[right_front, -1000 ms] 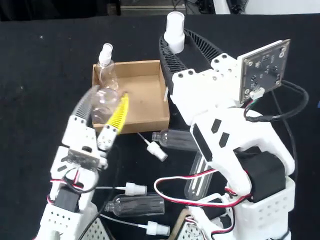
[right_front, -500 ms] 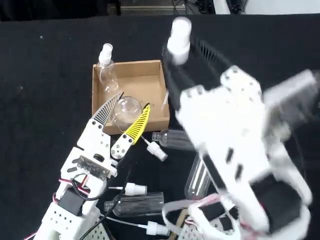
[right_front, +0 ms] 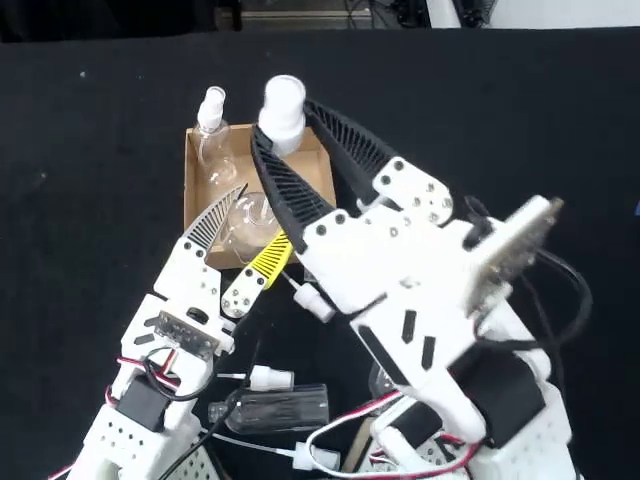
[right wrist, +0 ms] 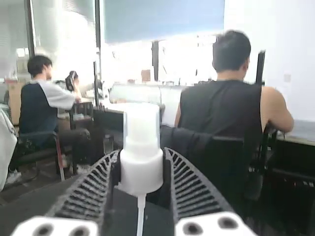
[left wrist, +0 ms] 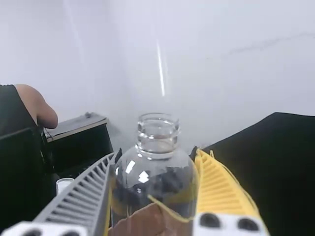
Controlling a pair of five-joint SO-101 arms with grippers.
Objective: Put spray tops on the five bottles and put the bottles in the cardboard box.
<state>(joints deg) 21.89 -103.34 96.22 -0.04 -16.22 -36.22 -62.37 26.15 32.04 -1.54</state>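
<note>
One uncapped bottle (right_front: 243,220) is clenched in the left gripper (right_front: 262,214) over the front edge of the cardboard box (right_front: 190,185). The right gripper (right_front: 283,122) grasps a spray top (right_front: 283,98) above the box; its arm (right_front: 400,260) covers the box's right side. A capped bottle (right_front: 212,140) stands inside.

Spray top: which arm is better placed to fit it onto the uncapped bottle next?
Right, probably: the right gripper holds the spray top over the cardboard box, near the open-necked bottle clamped in the left gripper, so a short move should seat it.
</note>
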